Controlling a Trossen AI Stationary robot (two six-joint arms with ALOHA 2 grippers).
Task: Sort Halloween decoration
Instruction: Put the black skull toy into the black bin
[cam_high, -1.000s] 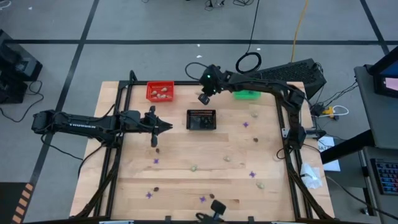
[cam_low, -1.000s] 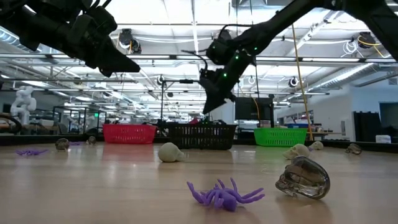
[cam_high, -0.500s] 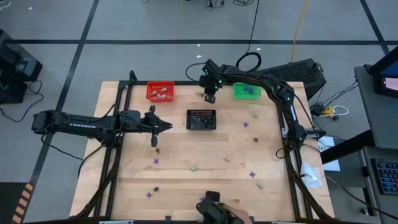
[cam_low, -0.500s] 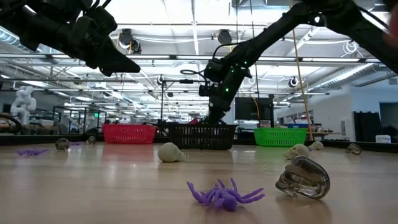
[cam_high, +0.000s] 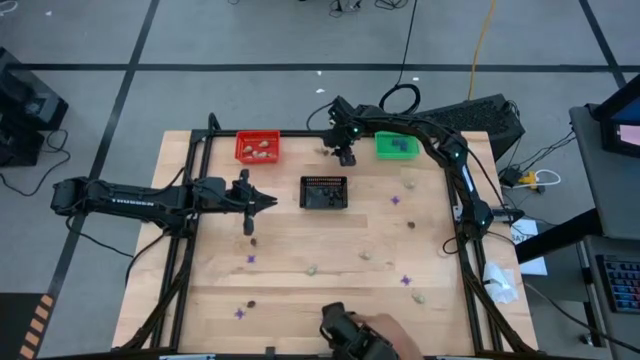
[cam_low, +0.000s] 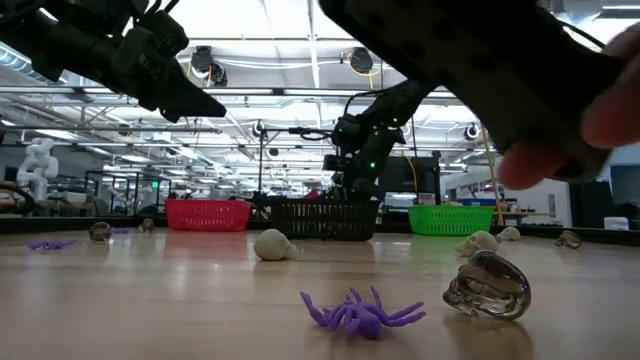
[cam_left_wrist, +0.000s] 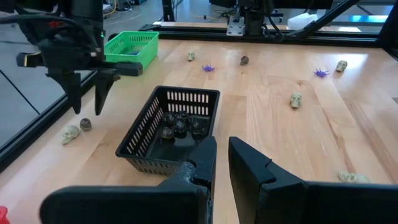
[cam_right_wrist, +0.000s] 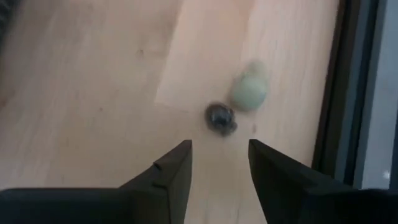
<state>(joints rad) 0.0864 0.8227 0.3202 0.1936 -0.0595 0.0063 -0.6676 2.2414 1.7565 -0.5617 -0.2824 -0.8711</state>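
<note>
Small Halloween decorations lie scattered on the wooden table: purple spiders (cam_high: 395, 200), pale skulls (cam_high: 365, 254) and dark skulls (cam_high: 253, 240). My right gripper (cam_right_wrist: 217, 152) hangs open, pointing down, just above a dark skull (cam_right_wrist: 221, 118) and a pale skull (cam_right_wrist: 250, 93) near the far edge, between the red basket (cam_high: 257, 147) and the green basket (cam_high: 397, 146). It touches neither. My left gripper (cam_left_wrist: 222, 152) hovers left of the black basket (cam_left_wrist: 171, 127), its fingers a narrow slit apart with nothing between them. Dark skulls lie in the black basket.
A person's hand holding a dark object (cam_high: 350, 335) reaches in at the near edge and fills the upper right of the low view (cam_low: 520, 80). A black frame rail (cam_right_wrist: 348, 93) runs along the far edge beside the two skulls. The red basket holds pale skulls.
My right gripper has moved down close to the table, ending over the two skulls, and it has opened. A person's hand with a dark object has come in over the near edge.
</note>
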